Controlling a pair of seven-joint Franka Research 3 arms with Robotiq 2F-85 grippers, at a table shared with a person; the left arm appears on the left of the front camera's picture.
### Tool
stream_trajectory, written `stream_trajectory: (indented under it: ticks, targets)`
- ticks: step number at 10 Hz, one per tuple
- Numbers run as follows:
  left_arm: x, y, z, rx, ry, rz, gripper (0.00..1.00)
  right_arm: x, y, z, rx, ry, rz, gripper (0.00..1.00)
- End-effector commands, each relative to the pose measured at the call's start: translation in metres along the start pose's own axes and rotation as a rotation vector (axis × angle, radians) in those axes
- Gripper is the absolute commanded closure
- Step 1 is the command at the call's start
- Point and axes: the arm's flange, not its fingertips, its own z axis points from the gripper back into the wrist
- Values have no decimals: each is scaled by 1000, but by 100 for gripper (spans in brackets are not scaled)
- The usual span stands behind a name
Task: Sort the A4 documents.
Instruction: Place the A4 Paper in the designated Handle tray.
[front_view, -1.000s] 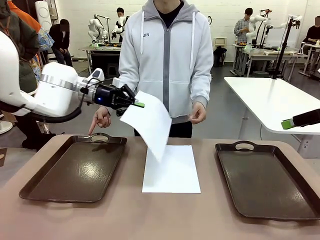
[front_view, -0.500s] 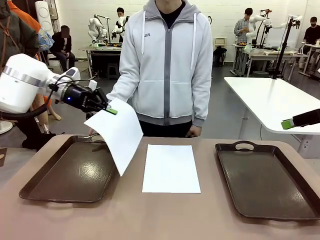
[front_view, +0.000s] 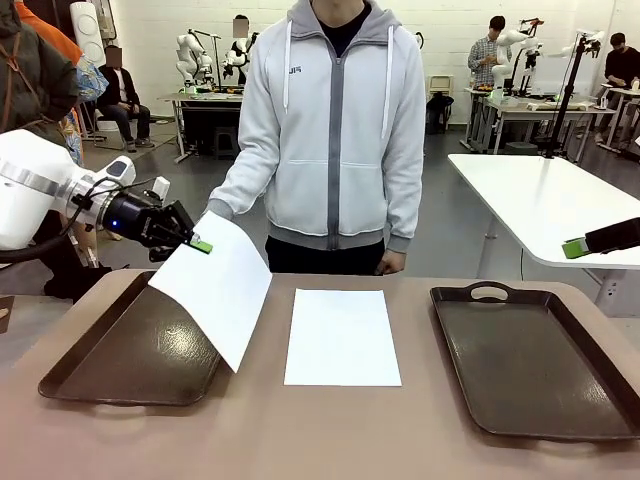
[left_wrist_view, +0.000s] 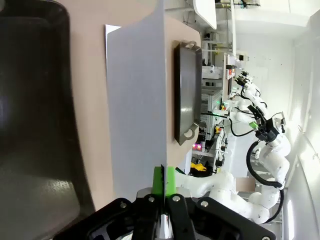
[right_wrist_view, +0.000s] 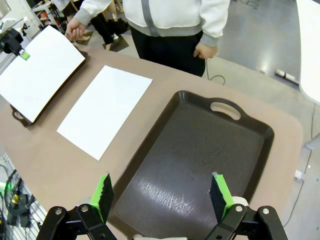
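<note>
I had the left gripper (front_view: 200, 244) clamped on a short edge of a plain white A4 paper sheet (front_view: 215, 295), tilted over the dark brown rectangular tray (front_view: 110, 350) — the right gripper (right_wrist_view: 162, 191) spread wide, empty.

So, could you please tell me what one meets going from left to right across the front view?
The left tray → raised sheet → flat sheet → right tray → right gripper.
</note>
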Motion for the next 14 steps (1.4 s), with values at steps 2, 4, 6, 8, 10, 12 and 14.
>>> stream_trajectory:
  ticks: [2,4,6,8,10,12,14]
  targets:
    - [-1,20,10,80,-5,10,99,-1,-2,-2,15,-4,-7,0]
    - [1,31,18,171,7,47,99,-1,-2,-2,15,-4,-7,0]
    - [3,46,27,290,-7,99,99,-1,-2,-2,15,-4,-7,0]
    - [7,51,34,375,-3,116,99,-1,-2,-2,15,-4,-7,0]
    - [10,57,35,411,8,125,99,-1,-2,-2,15,-4,-7,0]
    - [15,67,39,469,32,151,99,-1,-2,-2,15,-4,-7,0]
    - [27,72,34,510,60,153,99,-1,-2,-2,15,-4,-7,0]
